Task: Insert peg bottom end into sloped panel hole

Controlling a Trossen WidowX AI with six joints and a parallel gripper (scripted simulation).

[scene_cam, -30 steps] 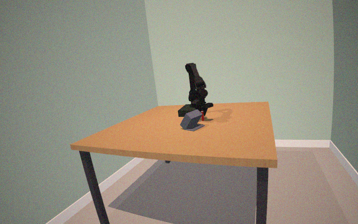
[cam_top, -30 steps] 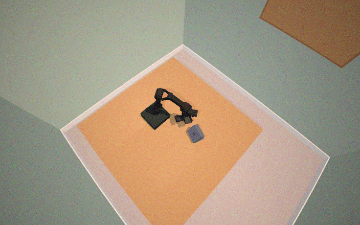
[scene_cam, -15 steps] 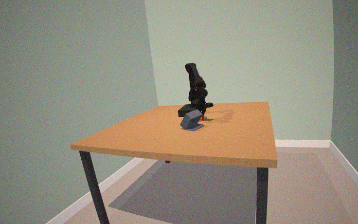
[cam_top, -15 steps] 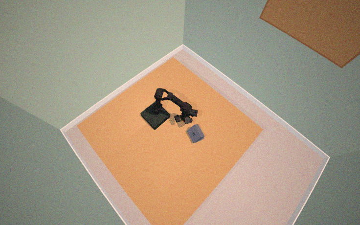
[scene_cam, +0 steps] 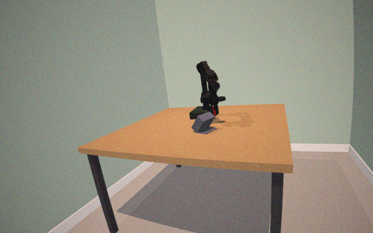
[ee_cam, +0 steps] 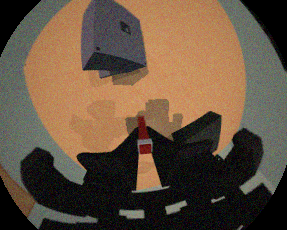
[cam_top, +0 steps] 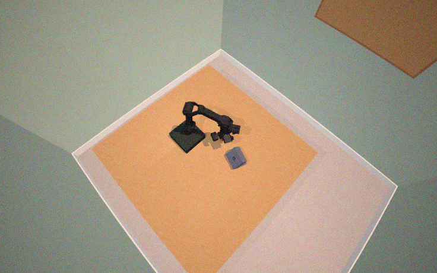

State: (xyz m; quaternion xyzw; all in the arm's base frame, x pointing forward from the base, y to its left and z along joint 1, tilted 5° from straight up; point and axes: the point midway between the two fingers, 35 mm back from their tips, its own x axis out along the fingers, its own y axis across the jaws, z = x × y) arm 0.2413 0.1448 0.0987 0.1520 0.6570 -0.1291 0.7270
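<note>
Plainly, the hand [cam_top: 222, 139] [scene_cam: 214, 109] [ee_cam: 142, 128] grips the red peg [scene_cam: 214, 111] [ee_cam: 145, 148], no lettering readable

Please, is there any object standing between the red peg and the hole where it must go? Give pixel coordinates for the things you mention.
Nothing visible stands between them. The gripper [ee_cam: 142, 128] holds the red peg [scene_cam: 214, 111] [ee_cam: 142, 129], and only bare table [ee_cam: 190, 65] shows between it and the sloped block [cam_top: 235, 158] [scene_cam: 203, 122] [ee_cam: 110, 37] with the hole [cam_top: 233, 158] [ee_cam: 125, 27].
</note>
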